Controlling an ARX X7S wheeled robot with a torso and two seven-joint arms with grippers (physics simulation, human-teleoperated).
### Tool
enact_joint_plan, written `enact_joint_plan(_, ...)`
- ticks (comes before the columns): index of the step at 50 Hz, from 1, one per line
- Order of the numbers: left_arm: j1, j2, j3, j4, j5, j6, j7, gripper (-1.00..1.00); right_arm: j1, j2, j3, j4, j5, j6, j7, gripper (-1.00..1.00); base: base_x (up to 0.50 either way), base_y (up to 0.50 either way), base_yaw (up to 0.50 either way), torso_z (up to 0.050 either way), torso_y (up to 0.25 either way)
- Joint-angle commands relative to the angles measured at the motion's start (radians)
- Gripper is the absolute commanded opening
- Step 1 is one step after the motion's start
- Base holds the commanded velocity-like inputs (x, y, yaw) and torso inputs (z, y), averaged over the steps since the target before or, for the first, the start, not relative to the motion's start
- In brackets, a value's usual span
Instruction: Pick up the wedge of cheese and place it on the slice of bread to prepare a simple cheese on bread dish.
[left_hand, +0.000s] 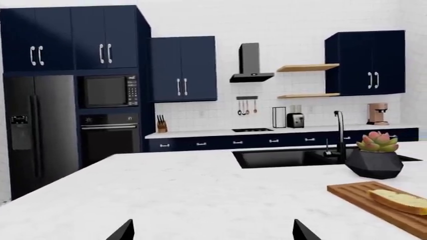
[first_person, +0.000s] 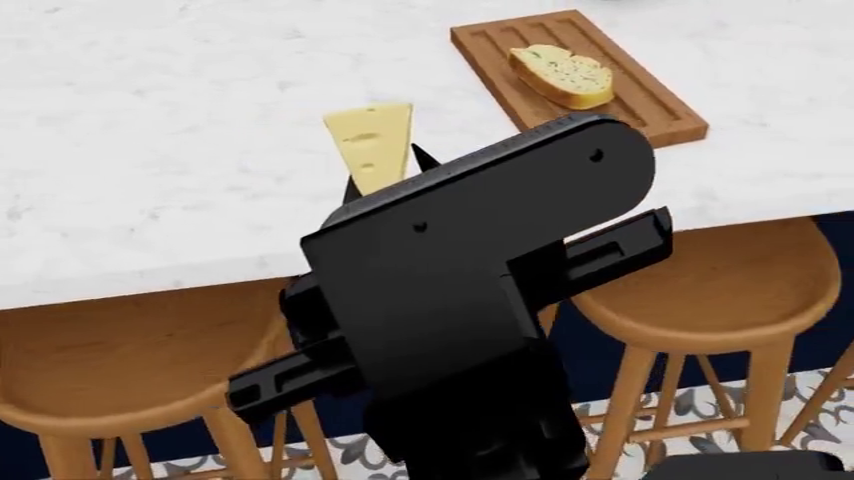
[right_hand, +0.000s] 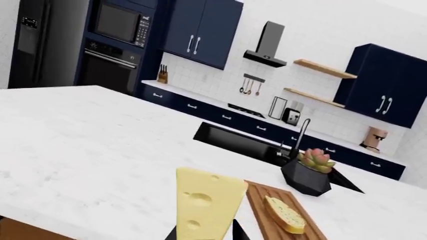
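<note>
— Over the near part of the counter (first_person: 160, 120), well short of the board (first_person: 667, 110): holding the wedge of cheese (first_person: 371, 145) upright, narrow end down, in the right gripper (first_person: 387, 172).

— Confirming from the right wrist view. Clamping on the lower, thinner part of the wedge of cheese (right_hand: 207, 200), with the broad end standing free above the right gripper (right_hand: 203, 235). Not managing to tell whether the wedge is hanging clear of the counter.

— Reporting on the other arm?

— Showing the left gripper (left_hand: 213, 234) spread wide, grasping nothing, pointing across bare counter.

— Locating the target?

— Lying flat on the board, off to the right and farther in: the slice of bread (first_person: 561, 75). Sitting well apart from the cheese.

— Assessing handling?

— Judging the wedge light and fairly stiff, but smooth-faced and tapered, so likely slippery. Rating a pinch on sloping faces near the thin end as prone to squeezing the wedge upward and out. Recommending a hold across the two flat parallel faces, nearer the thick middle. Advising moderate pressure only, the holed body probably denting under hard clamping. Expecting the bread to be soft, so favouring a low, gentle release.
</note>
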Motion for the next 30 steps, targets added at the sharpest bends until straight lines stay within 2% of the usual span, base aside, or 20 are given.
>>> enact_joint_plan(1, 0.002, 0.000, 0.005, -0.002, 0.005, 0.005, 0.000, 1.00, 0.006, 0.000, 0.011, -0.008, -0.016, 0.021, -0.004, -1.00, 0.49, -0.10, 0.00, 0.000, 0.000)
enact_joint_plan(17, 0.003, -0.005, 0.007, -0.004, 0.004, 0.013, -0.002, 1.00, 0.011, 0.001, 0.020, -0.011, -0.024, 0.030, -0.012, -1.00, 0.50, 0.01, 0.00, 0.000, 0.000)
enact_joint_plan(30, 0.005, -0.010, 0.007, -0.003, 0.001, 0.021, -0.003, 1.00, 0.021, -0.010, 0.028, -0.009, -0.014, 0.044, -0.013, -1.00, 0.41, 0.25, 0.00, 0.000, 0.001)
